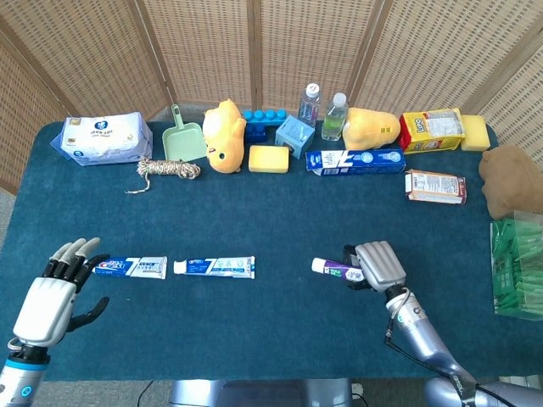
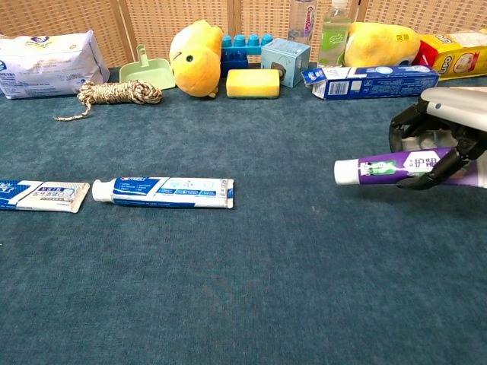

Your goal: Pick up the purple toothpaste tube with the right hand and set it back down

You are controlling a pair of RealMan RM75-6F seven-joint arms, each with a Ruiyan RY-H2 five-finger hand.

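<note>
Behind everything stands one wicker screen (image 1: 254, 51); below it, one blue tablecloth (image 1: 280, 212). Near left lie two blue-and-white toothpaste tubes (image 1: 214, 267). My right hand (image 2: 449, 133) grips one purple toothpaste tube (image 2: 380, 169), lifted off the cloth at near right. My left hand (image 1: 53, 292) hangs spread, holding nothing.

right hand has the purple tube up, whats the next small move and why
Probably keep lifting it slightly. The right hand grips the purple toothpaste tube roughly level, clear of the blue tabletop, and the lift looks still under way. The spot below it looks bare.
</note>
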